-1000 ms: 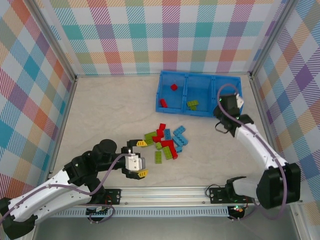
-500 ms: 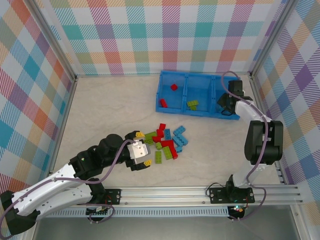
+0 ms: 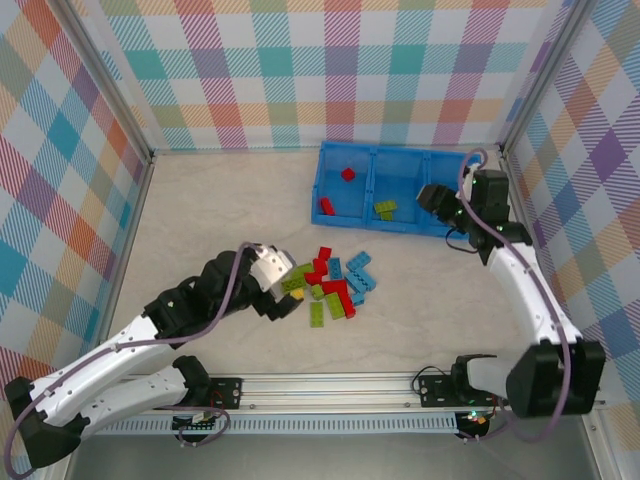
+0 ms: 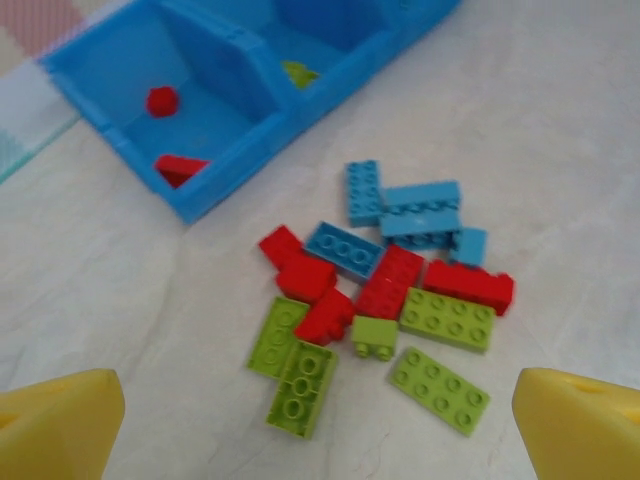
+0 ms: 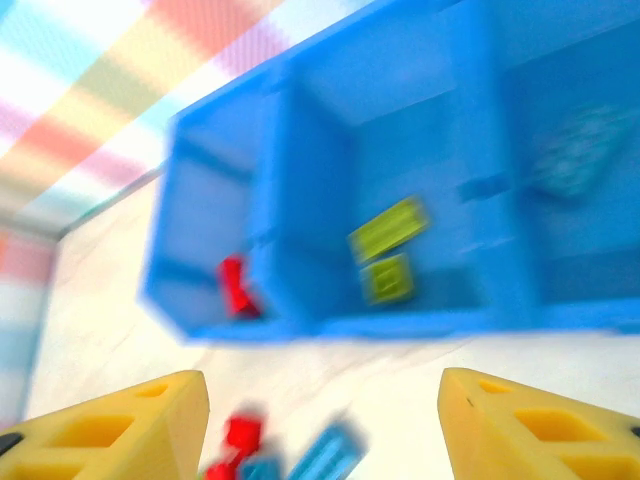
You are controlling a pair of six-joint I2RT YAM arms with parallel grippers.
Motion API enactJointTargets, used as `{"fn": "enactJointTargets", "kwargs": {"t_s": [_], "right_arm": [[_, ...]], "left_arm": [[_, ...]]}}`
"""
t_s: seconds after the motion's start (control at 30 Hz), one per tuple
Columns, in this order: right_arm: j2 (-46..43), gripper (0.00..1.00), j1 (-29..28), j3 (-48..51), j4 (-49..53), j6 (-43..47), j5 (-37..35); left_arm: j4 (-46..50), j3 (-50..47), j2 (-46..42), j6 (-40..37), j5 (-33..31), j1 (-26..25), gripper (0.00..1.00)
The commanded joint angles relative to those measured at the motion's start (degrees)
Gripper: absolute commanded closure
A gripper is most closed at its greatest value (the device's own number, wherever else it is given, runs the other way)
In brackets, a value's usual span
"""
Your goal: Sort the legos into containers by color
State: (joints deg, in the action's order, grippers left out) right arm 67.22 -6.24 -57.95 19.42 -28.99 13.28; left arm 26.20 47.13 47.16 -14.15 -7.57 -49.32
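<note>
The legos lie in a loose pile [image 3: 335, 283] of red, lime green and light blue bricks on the table's middle. My left gripper [image 3: 290, 286] hovers open at the pile's near-left edge; in the left wrist view its gripper [image 4: 320, 430] has green bricks [image 4: 300, 385] just ahead, then red [image 4: 390, 280] and blue [image 4: 415, 215]. The blue tray [image 3: 400, 150] holds red bricks [image 3: 347, 174] in its left compartment and green bricks [image 3: 385, 209] in the middle one. My right gripper [image 3: 433, 198] is open over the tray's right end. A light blue brick [image 5: 575, 160] lies in the right compartment.
Checkered walls enclose the table on three sides, close behind the tray [image 5: 400, 322] and beside the right arm. Bare tabletop stretches left of the pile and between pile and tray [image 4: 230, 180]. A metal rail [image 3: 340, 385] runs along the near edge.
My left gripper has advanced from the near side up to the pile's left edge. The right arm has swung and turned above the tray's right end, its gripper now facing the tray.
</note>
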Motion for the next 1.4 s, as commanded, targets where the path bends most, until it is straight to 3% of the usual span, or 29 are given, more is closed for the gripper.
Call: {"fn": "enactJointTargets", "kwargs": {"t_s": [0.0,0.07,0.17,0.4,0.63,0.93,1.37], "right_arm": [[-2.8,0.37,-6.4,2.0,7.2,3.2,10.5],[-3.6,0.36,-12.2,2.2,11.8,4.7,9.8],[-3.7,0.35,-19.8,4.0,15.0,3.0,11.2],[-3.1,0.30,-33.2,7.0,14.2,-1.2,5.3],[-4.1,0.29,-34.1,7.6,14.0,-1.7,3.2],[-7.2,0.26,-34.1,9.6,11.7,-2.9,2.1],[-5.8,0.26,-34.2,8.7,11.9,-3.3,2.0]], "left_arm": [[4.0,6.1,2.4,17.9,-8.6,0.5,0.02],[5.1,6.9,4.1,26.7,-11.6,0.5,0.05],[3.9,5.4,6.6,33.6,-11.8,0.8,0.14],[3.4,3.3,20.6,44.4,-10.1,7.1,0.13],[2.1,4.2,31.5,52.5,-6.4,10.0,0.14],[-1.2,0.9,36.2,54.4,-5.4,10.9,0.55],[-4.8,-2.7,39.4,54.6,-3.8,11.6,0.72]]}}
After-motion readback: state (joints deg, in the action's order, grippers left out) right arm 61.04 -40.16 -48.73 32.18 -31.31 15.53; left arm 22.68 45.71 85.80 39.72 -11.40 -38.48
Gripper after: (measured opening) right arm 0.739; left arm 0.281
